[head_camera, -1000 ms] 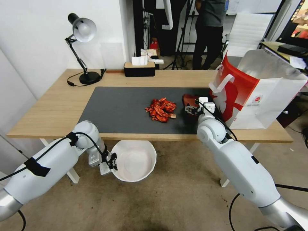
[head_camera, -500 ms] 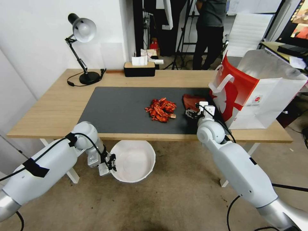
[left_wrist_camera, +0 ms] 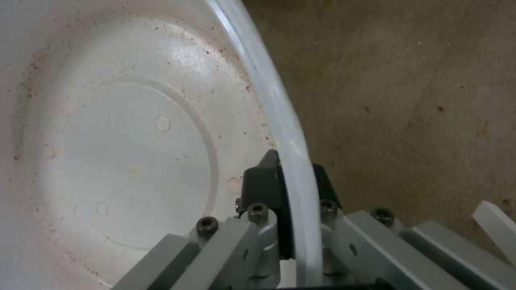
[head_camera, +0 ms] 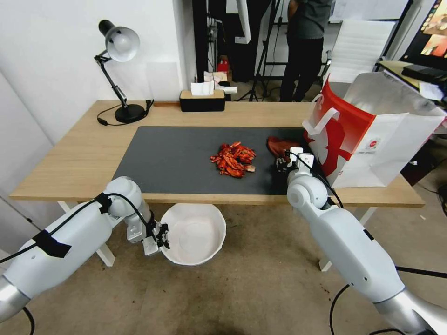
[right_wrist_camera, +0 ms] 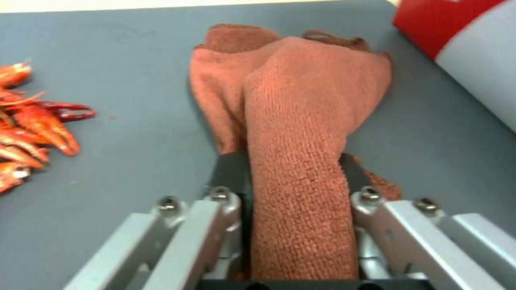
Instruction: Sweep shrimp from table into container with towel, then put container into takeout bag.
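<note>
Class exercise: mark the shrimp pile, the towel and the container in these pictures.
shrimp (head_camera: 233, 159): head view, middle of the red pile on the mat.
towel (right_wrist_camera: 301, 121): right wrist view, the bunched fold ahead of the fingers.
container (head_camera: 193, 232): head view, bare inside floor of the bowl.

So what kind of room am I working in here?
Probably a lab or office test space: a desk with a lamp, tripods behind, and a monitor at the right.
</note>
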Available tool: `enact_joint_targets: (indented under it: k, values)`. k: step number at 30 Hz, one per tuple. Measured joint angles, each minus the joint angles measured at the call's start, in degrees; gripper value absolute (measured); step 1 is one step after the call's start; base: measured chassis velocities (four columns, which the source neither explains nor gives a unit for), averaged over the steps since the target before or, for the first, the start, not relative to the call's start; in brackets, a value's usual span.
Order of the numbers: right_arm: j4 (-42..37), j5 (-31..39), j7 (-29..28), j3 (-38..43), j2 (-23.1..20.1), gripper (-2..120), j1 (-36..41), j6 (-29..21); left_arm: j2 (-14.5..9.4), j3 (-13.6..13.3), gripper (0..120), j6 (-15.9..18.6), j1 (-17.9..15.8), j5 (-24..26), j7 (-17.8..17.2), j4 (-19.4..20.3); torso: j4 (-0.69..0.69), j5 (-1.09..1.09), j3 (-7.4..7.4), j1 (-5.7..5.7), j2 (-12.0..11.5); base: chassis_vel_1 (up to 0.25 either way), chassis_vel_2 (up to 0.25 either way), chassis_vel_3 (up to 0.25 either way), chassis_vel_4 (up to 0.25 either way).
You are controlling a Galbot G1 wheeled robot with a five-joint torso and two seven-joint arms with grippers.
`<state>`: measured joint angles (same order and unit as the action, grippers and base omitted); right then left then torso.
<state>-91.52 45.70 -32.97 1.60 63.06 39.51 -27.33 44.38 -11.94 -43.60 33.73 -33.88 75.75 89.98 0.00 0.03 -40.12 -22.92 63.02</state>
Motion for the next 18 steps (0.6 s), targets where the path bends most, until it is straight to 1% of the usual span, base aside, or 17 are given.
enact_joint_targets:
  k: [1, 2, 3, 5, 6, 8, 9, 10, 13, 14, 16, 17, 18]
  values:
    - [0.6, -3.8, 5.7, 0.0, -1.1, 7, -0.8, 2.5, 0.5, 0.1, 0, 0.0, 0.0, -0.4, -0.5, -0.2, 0.01, 0.0, 0.0, -0.01, 0.0, 0.0, 0.0, 0.0, 0.0]
    - [0.6, -3.8, 5.7, 0.0, -1.1, 7, -0.8, 2.5, 0.5, 0.1, 0, 0.0, 0.0, -0.4, -0.5, -0.2, 0.01, 0.0, 0.0, -0.01, 0.0, 0.0, 0.0, 0.0, 0.0]
    - [1.5, -5.1, 8.3, -0.1, -1.6, 5, -1.5, 3.5, 0.9, 0.2, 0, 0.0, 0.0, -0.7, -0.8, -0.6, 0.01, -0.01, 0.0, 0.0, 0.0, 0.0, 0.0, 0.0, 0.0]
    - [3.8, -6.9, 14.0, -0.6, -2.5, 5, -3.0, 5.4, 2.0, 0.5, 0, -0.6, 0.0, -1.4, -1.4, -1.9, 0.01, 0.0, 0.0, -0.01, 0.0, 0.0, 0.0, 0.0, 0.0]
    - [3.8, -6.9, 14.0, -0.6, -2.5, 5, -3.0, 5.4, 2.0, 0.5, 0, -0.6, 0.0, -1.4, -1.4, -1.9, 0.01, 0.0, 0.0, -0.01, 0.0, 0.0, 0.0, 0.0, 0.0]
    - [6.2, -8.7, 19.2, -1.3, -3.4, 5, -5.1, 7.2, 3.0, 0.8, 0, -1.1, 0.0, -1.9, -1.7, -2.8, 0.0, -0.03, 0.0, -0.01, 0.0, 0.0, 0.0, 0.0, 0.0]
    - [6.2, -8.7, 19.2, -1.3, -3.4, 5, -5.1, 7.2, 3.0, 0.8, 0, -1.1, 0.0, -1.9, -1.7, -2.8, 0.0, -0.03, 0.0, -0.01, 0.0, 0.0, 0.0, 0.0, 0.0]
    - [7.6, -9.3, 21.8, -1.9, -3.9, 5, -6.2, 7.9, 3.4, 0.9, 0, -1.2, -0.1, -2.0, -1.7, -3.1, 0.0, -0.02, 0.0, -0.01, 0.0, 0.0, 0.0, 0.0, 0.0]
    - [10.8, -9.8, 27.1, -3.4, -4.8, 5, -9.0, 8.9, 4.2, 0.7, 0, -1.3, -0.7, -2.1, -2.0, -3.4, 0.01, -0.03, 0.01, -0.01, 0.0, 0.0, 0.0, 0.0, 0.0]
    - [10.8, -9.8, 27.1, -3.4, -4.8, 5, -9.0, 8.9, 4.2, 0.7, 0, -1.3, -0.7, -2.1, -2.0, -3.4, 0.01, -0.03, 0.01, -0.01, 0.0, 0.0, 0.0, 0.0, 0.0]
    - [12.8, -9.9, 30.2, -5.2, -5.4, 5, -10.7, 9.4, 4.9, -0.3, 0, -1.3, -1.7, -2.1, -2.1, -4.0, 0.02, -0.01, 0.01, -0.01, 0.0, 0.0, 0.0, 0.0, 0.0]
    - [12.8, -9.9, 30.2, -5.2, -5.4, 5, -10.7, 9.4, 4.9, -0.3, 0, -1.3, -1.7, -2.1, -2.1, -4.0, 0.02, -0.01, 0.01, -0.01, 0.0, 0.0, 0.0, 0.0, 0.0]
    - [13.7, -10.0, 31.7, -6.2, -5.9, 5, -11.3, 9.6, 5.5, -0.8, 0, -1.4, -2.3, -2.2, -2.1, -4.4, 0.02, -0.01, 0.01, -0.01, 0.0, 0.0, 0.0, 0.0, 0.0]
